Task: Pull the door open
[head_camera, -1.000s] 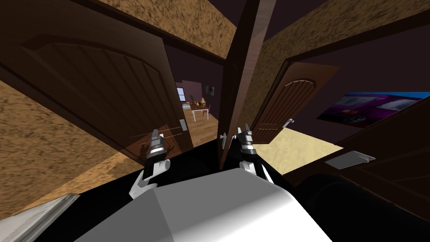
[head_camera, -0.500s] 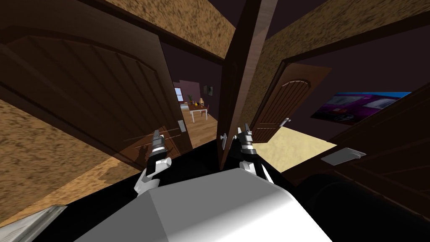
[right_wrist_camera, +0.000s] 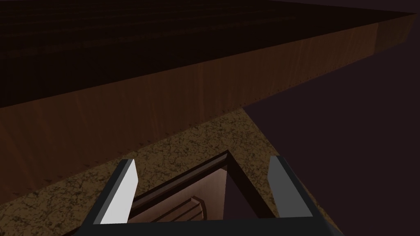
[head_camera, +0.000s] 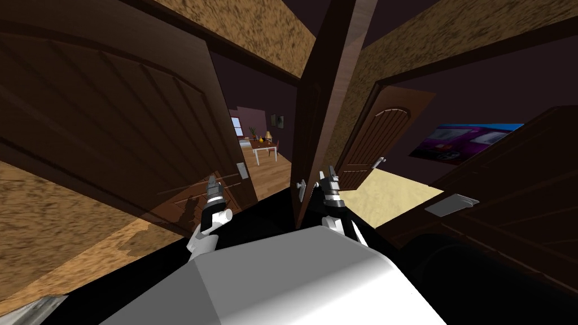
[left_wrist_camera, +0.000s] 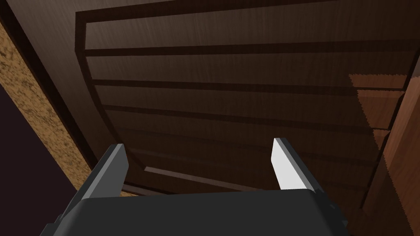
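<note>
Leftward the whole scene is sliding as my base is turning. The door is standing edge-on at 12 o'clock, its handle at 9 o'clock of the right gripper, which is gaping wide, empty; the left gripper likewise. Closing here is risking missing the handle.

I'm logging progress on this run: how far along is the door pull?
Done: the door stands swung wide, edge-on to me, a table visible past it. In hand: nothing; the right gripper is open near the handle, the left gripper open. Left: at most, a wider pull.
</note>
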{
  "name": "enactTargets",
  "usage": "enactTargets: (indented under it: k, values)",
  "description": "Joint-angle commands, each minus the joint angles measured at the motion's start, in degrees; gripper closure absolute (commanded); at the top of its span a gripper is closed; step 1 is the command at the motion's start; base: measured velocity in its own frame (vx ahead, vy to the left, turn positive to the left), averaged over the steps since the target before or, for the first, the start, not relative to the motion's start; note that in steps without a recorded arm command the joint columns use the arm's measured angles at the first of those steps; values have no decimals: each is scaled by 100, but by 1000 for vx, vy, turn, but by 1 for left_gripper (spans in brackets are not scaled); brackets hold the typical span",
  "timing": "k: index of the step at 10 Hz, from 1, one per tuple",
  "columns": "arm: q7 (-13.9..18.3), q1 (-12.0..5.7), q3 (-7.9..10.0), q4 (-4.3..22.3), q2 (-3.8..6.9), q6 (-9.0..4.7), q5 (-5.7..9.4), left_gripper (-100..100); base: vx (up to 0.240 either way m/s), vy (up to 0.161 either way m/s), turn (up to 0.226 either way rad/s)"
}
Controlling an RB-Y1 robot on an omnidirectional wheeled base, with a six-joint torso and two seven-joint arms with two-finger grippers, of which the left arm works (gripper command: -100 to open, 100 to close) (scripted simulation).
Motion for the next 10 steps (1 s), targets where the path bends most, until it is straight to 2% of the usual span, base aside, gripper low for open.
enactTargets:
  k: [1,3,4,5,6,9,10]
  values:
    - [-55,-90,56,176,-5,12,28,-100,37,42,-56]
    - [-242,-414,263,577,-38,22,132,-100,54,55,-113]
    - [-242,-414,263,700,-38,22,132,-100,45,65,-52]
    - [-332,-568,362,934,-58,27,182,-100,31,50,-77]
    - [-332,-568,362,950,-58,27,182,-100,33,39,-42]
    - [-588,-1010,645,1605,-121,42,325,-100,61,56,-109]
    - [-588,-1010,645,1666,-121,42,325,-100,45,56,-40]
